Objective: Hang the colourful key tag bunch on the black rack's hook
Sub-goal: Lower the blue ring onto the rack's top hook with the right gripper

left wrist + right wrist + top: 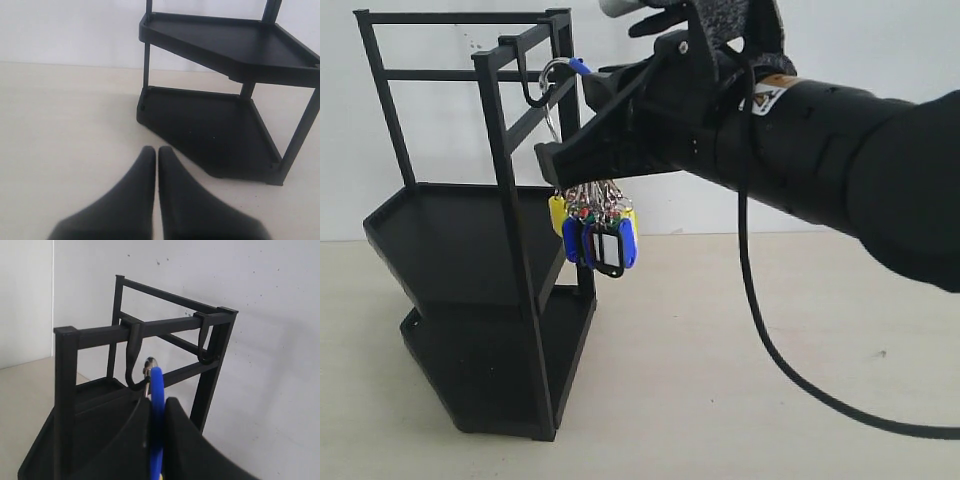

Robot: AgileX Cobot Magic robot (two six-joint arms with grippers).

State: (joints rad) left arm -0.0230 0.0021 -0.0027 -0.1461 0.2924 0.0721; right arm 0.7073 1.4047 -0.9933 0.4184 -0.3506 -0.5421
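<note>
I can read no words or numbers anywhere. A small white-and-orange sticker (775, 95) sits on the right arm (840, 150), but its print is too small to read. The white label window on the colourful key tag bunch (600, 235) looks blank.

Light is even and diffuse in all three views, bright enough, no glare. Shadows on the table (720, 350) are faint and soft. The white wall (880, 50) runs near clipping; the rack (450, 240) goes almost flat black, with only a weak sheen on its shelves. In the exterior view the right arm (840, 150) sits close to the lens and looks slightly soft. In the wrist views the left gripper (156, 155) and right gripper (157, 407) are blurred. The tag bunch (157, 385) in the right grip is also soft, while the rack bars behind are sharp.
</note>
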